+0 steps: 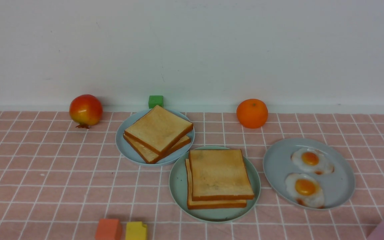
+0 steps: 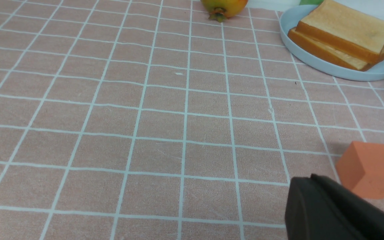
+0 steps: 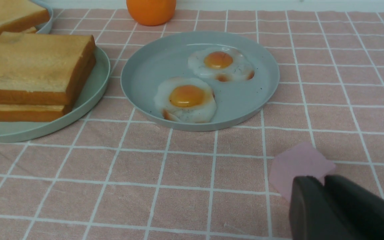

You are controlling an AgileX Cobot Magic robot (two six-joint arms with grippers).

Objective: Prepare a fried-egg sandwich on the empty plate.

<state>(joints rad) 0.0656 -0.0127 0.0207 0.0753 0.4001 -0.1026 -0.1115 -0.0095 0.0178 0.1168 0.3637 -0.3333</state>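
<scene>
The mint-green plate (image 1: 178, 186) sits centre front, carrying 2 stacked toast slices (image 1: 218, 178) — no egg visible between them. Both grippers, left gripper (image 2: 332, 210) and right gripper (image 3: 338, 210), look empty, the left closed and the right partly open; the right is nearer the fried eggs (image 3: 185, 100).

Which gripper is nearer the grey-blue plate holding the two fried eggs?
Right. The right gripper sits just short of the grey-blue plate with two fried eggs, beside a pink block. The left gripper is by the orange cube; that plate isn't in its view.
</scene>
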